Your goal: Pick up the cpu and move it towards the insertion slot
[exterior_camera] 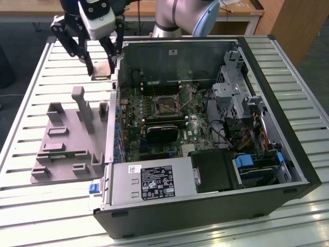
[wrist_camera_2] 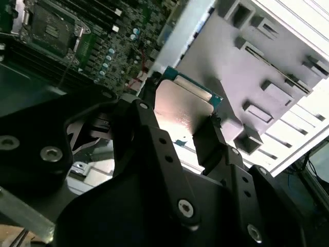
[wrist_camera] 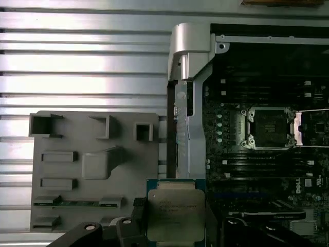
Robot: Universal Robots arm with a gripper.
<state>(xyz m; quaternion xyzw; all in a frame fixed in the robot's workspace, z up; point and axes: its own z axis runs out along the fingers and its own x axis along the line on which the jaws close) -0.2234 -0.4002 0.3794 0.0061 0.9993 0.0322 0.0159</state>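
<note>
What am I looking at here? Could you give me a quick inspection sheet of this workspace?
Surface: slatted metal table carrying an open computer case.
Job's things: the cpu is gripped by its edges, outside the case; the insertion slot inside the case is open and has nothing in it.
Clutter: grey parts holder on the table, at the exterior view's left of the case.
Grippers: gripper shut on the cpu, beside the case's wall and not over the slot.
Cables: coloured bundle inside the case, away from the slot.
Surroundings: wooden furniture behind the table.
</note>
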